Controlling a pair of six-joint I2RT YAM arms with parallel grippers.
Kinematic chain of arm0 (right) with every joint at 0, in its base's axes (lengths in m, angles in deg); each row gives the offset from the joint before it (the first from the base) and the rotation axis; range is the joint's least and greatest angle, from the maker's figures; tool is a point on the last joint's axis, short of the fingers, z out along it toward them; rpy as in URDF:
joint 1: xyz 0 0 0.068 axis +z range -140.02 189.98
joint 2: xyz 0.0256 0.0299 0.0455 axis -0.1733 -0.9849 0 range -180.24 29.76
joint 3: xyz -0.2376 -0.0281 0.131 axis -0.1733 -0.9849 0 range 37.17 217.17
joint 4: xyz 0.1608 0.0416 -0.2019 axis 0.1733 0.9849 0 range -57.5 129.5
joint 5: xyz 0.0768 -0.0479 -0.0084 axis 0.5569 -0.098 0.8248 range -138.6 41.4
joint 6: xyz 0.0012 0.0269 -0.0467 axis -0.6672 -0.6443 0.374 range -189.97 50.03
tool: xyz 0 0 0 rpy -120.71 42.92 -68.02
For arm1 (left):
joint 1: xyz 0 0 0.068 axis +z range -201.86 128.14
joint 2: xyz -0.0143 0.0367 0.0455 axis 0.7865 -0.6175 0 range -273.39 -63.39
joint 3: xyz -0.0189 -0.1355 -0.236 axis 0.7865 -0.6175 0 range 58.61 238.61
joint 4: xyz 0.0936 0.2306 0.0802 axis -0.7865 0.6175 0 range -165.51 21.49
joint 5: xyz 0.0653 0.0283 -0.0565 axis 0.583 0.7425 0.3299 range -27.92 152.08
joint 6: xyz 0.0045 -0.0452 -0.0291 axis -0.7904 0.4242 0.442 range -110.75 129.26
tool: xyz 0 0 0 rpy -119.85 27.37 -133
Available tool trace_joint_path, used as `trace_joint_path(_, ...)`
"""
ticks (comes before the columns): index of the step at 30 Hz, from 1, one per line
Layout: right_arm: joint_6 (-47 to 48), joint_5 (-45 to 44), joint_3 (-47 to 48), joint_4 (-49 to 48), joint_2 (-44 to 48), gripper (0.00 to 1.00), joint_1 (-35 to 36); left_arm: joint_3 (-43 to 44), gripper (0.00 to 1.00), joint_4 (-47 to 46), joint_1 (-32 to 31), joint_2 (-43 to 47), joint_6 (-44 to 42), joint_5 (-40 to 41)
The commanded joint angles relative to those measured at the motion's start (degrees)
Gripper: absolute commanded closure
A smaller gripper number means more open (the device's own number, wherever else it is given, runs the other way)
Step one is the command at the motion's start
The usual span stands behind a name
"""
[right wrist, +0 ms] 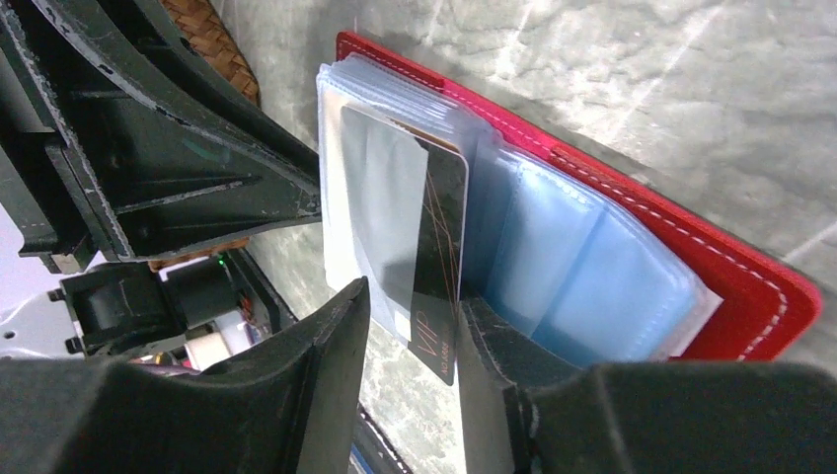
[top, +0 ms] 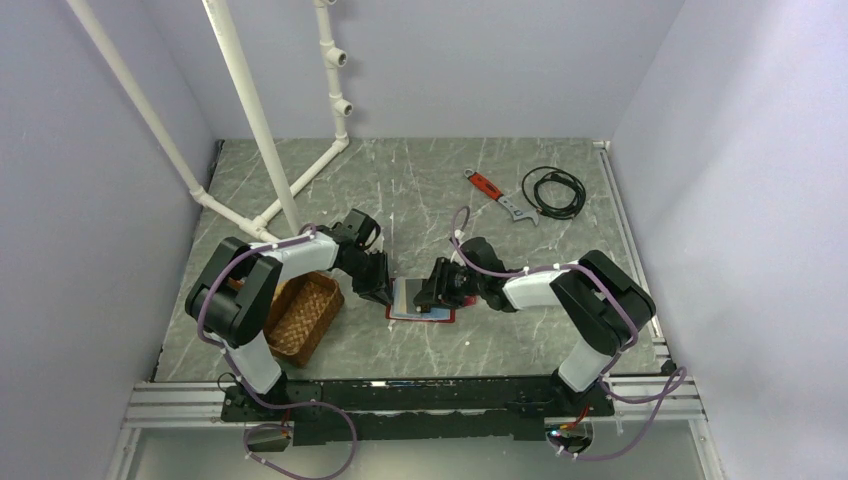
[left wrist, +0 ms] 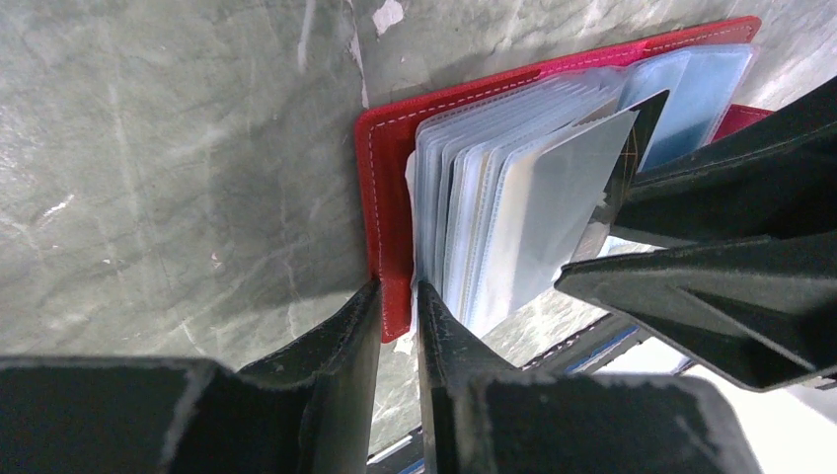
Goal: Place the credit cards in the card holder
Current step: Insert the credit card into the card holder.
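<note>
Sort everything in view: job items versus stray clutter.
Job: card holder; credit card between the right claw's open fingers; left claw pinching the holder's cover.
Clutter: wicker tray; wrench; black cable; white pipe frame.

Red card holder open on table, clear sleeves fanned, dark VIP card against them

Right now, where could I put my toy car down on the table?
Bare spots: back middle, between pipes and wrench; front strip, between holder and rail. Crowded: the centre, where the left gripper pinches the holder and the right gripper is open around the card, basket alongside.
</note>
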Motion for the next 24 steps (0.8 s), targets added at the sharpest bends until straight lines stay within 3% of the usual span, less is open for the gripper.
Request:
trace_joint_path(1,3.4,-1.1,3.1,4.5,-0.2,0.59,2.5,1.2,0.75,-1.1,-1.4,-0.5,0.0,-1.4)
trace_joint_path(7,6.7,-3.3,6.9,10.2,0.9,0.44,4.4,1.5,0.75,-0.7,-1.6,-0.1,-0.1,-1.6)
trace_joint_path(15,5.8,-5.4,14.6,18.1,-1.6,0.44,9.0,1.9,0.74,-1.0,-3.1,-0.6,1.0,-1.7)
trace_joint_path(24,4.6,-3.6,13.0,22.8,0.3,0.37,6.1,1.0,0.65,3.7,-2.3,2.6,0.1,2.7)
